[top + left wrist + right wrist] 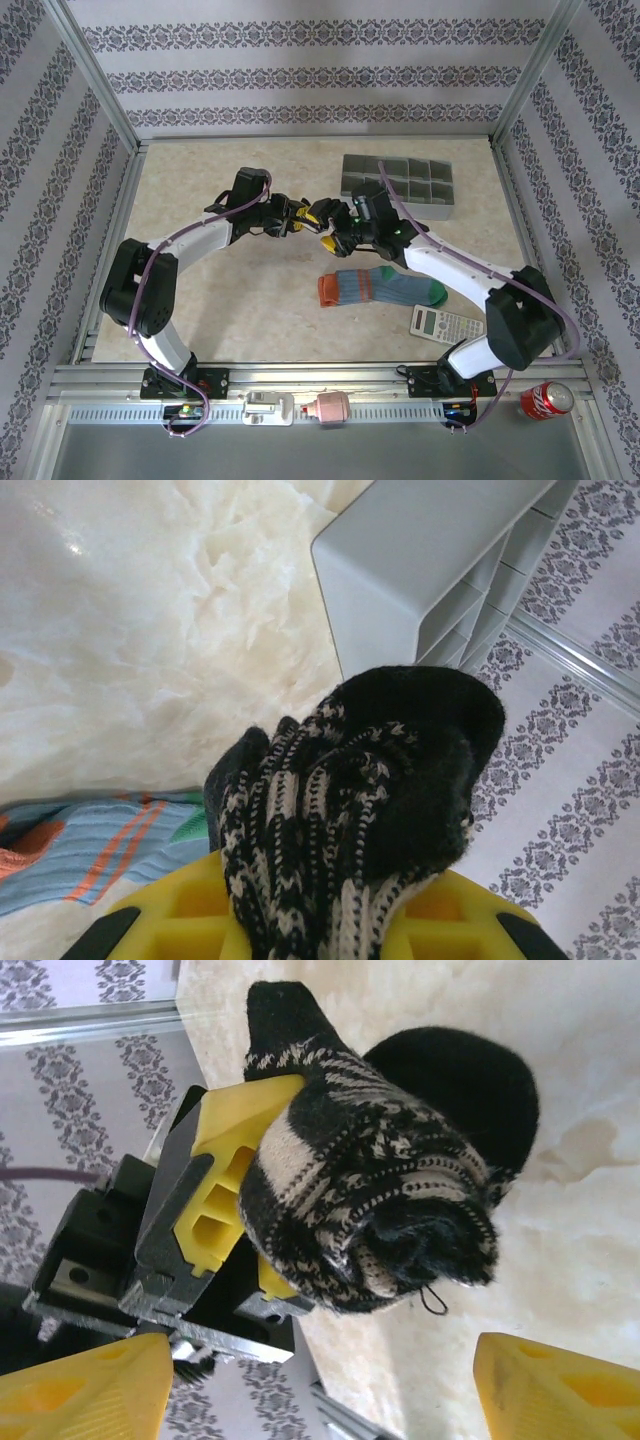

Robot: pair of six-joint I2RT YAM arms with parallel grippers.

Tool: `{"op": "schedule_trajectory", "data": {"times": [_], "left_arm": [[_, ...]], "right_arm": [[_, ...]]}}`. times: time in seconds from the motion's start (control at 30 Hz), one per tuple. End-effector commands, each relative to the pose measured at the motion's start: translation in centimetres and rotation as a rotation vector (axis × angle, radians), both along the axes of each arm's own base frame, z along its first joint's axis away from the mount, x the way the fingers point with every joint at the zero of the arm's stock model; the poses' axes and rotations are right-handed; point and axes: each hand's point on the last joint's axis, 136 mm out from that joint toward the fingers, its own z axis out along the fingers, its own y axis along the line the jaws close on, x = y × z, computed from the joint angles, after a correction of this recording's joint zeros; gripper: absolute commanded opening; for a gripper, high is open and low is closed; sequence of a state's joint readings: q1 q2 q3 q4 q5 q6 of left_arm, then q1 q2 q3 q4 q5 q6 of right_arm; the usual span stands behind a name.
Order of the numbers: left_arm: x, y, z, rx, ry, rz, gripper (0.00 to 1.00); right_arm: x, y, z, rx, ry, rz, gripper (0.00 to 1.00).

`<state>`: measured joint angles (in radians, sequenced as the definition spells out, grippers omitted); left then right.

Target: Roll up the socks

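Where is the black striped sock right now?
The black sock is mid-table in the top view, bunched in the left gripper, just before the grey tray, beyond the teal sock.

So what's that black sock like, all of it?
The black sock is knitted and soft-looking, black with beige patterned stripes and a plain black end. It is bunched into a chunky roll, a loose thread dangling. The left pincer has its yellow fingers clamped on it. The right pincer is open near it, not touching.
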<state>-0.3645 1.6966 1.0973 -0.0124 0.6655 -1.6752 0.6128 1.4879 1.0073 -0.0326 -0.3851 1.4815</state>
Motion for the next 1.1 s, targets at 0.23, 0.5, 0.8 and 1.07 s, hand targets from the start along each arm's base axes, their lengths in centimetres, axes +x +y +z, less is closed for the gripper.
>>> {"op": "schedule_trajectory", "data": {"times": [0.23,0.5,0.8,1.07], "left_arm": [[0.9,-0.2,2.2,-0.075,-0.012,0.029,0.00],[0.7,-0.1,2.3,-0.072,-0.008,0.027,0.00],[0.2,-0.1,2.9,-0.078,-0.011,0.018,0.00],[0.1,-0.1,2.6,-0.084,-0.003,0.022,0.00]], "right_arm": [[1.2,0.7,-0.3,0.129,0.113,-0.062,0.79],[2.7,0.6,-1.7,0.122,0.123,-0.075,0.80],[4.8,-0.9,-2.9,0.061,0.079,-0.058,0.66],[5.0,-0.4,-2.6,0.094,0.078,-0.050,0.59]]}}
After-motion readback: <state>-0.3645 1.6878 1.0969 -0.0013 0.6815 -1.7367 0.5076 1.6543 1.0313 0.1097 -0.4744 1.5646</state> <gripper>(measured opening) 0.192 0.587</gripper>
